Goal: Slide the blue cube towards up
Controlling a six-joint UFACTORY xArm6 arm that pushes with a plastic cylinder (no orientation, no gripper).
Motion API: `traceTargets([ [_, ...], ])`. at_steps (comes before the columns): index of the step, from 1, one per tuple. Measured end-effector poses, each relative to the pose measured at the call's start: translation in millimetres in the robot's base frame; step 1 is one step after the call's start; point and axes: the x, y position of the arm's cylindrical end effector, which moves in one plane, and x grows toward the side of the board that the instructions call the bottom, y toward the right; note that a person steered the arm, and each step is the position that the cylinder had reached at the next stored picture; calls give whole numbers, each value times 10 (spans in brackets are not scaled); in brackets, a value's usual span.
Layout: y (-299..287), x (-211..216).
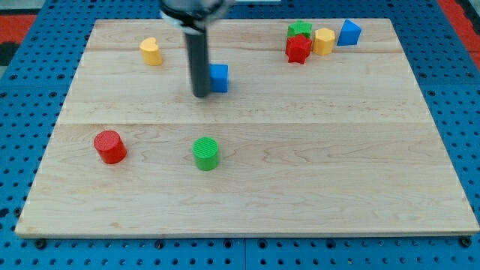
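The blue cube (pixel 219 77) lies on the wooden board (pixel 247 202), left of centre in the upper part. My tip (pixel 201 94) is just left of the cube and slightly below it, touching or nearly touching its left side. The dark rod rises from there to the view's top and hides the cube's left edge.
A green cylinder (pixel 205 154) lies below the tip. A red cylinder (pixel 110 146) is at the left. A yellow heart-like block (pixel 151 52) is at the upper left. At the upper right are a green block (pixel 300 30), red star block (pixel 298 49), yellow block (pixel 323 40) and another blue block (pixel 349 32).
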Motion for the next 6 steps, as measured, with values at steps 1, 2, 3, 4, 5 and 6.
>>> traceTargets([
  [1, 207, -345],
  [2, 172, 239],
  [3, 504, 505],
  [4, 722, -30],
  [5, 516, -590],
  [6, 721, -527],
])
